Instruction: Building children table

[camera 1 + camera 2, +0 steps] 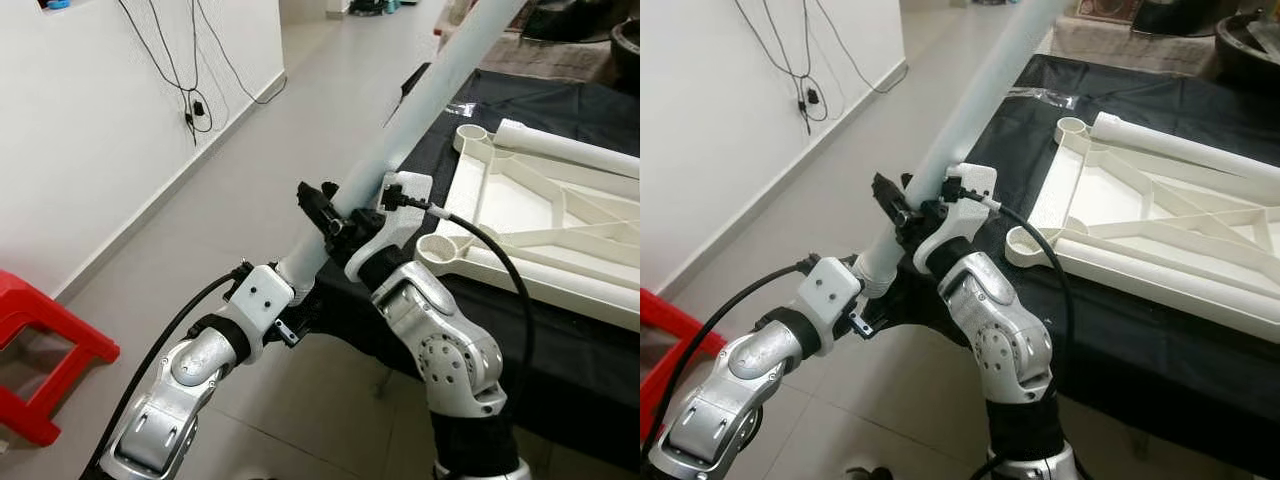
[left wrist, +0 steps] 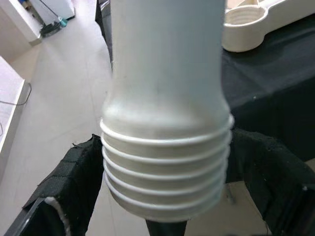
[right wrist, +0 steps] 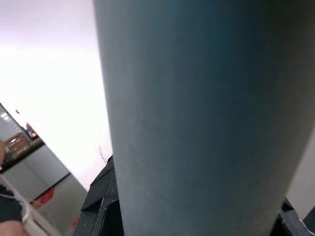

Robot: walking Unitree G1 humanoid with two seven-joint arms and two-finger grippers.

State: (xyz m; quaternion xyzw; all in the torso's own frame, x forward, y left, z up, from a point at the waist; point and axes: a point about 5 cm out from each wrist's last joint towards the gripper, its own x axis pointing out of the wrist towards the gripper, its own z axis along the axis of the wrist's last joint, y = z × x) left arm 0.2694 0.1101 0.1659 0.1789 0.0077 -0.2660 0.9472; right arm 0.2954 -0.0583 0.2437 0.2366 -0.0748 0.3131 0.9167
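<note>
Both tools point(image 1: 335, 235) clamp table leg point(image 1: 420, 100); tabletop point(image 1: 560, 230) inverted

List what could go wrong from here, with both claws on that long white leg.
1. The table leg is long and tilted, gripped near its threaded end by the left claw and right claw; its free end could swing and slip.
2. The corner socket of the upturned tabletop lies beside the claws, so misaligned threads could cross or nudge the tabletop on the black cloth.

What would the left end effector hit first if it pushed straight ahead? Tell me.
The white table leg already sits between its fingers, so it blocks that line at once. Past the leg lies the black cloth, though depth is unclear.
</note>
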